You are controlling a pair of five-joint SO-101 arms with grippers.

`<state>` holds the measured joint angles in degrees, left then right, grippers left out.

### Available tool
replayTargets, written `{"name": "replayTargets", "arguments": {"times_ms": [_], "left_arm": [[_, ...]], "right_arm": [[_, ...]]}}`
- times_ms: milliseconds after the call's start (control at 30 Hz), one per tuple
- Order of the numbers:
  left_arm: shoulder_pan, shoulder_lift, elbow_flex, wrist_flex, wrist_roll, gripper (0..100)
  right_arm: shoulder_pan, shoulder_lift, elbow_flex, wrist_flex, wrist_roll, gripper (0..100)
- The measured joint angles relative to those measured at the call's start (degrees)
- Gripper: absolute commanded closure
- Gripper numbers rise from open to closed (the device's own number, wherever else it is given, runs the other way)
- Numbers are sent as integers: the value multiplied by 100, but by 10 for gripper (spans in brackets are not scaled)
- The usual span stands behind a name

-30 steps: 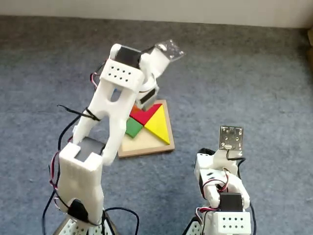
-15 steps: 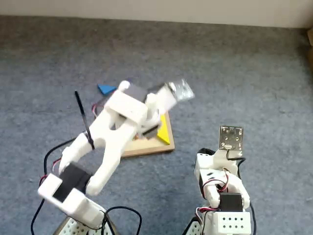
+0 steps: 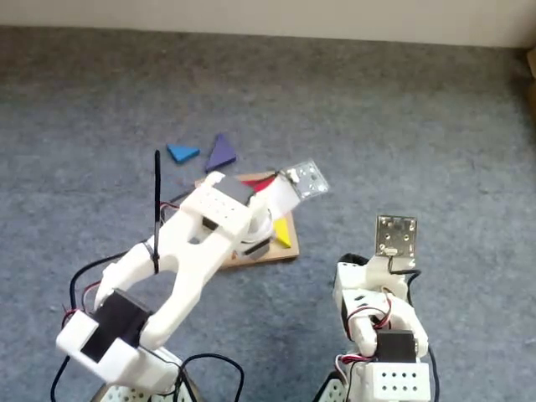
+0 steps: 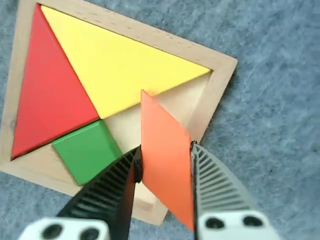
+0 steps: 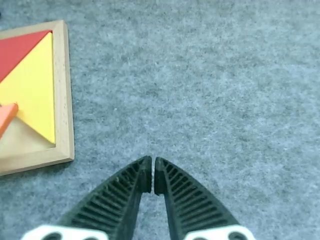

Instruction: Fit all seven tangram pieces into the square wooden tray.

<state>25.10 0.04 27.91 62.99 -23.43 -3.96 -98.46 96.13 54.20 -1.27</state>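
Note:
The square wooden tray holds a large red triangle, a large yellow triangle and a green square. My left gripper is shut on an orange parallelogram, held on edge just above the tray's bare corner. In the high view the left arm covers most of the tray. A blue triangle and a purple triangle lie on the carpet beyond the tray. My right gripper is shut on nothing, over carpet beside the tray.
Grey carpet surrounds the tray on all sides. The right arm sits folded near the front edge, to the right of the tray. A pale wall strip runs along the far edge.
The left arm has swung back and lowered over the tray, uncovering the blue and purple triangles. The right arm has not moved.

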Motion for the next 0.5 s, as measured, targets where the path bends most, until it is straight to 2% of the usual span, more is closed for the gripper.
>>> {"name": "replayTargets", "arguments": {"times_ms": [300, 500], "left_arm": [[545, -18, 88, 18, 440, 866], [554, -18, 88, 9, 457, 846]], "right_arm": [[0, 0, 0, 0, 0, 966], [0, 0, 0, 0, 0, 966]]}}
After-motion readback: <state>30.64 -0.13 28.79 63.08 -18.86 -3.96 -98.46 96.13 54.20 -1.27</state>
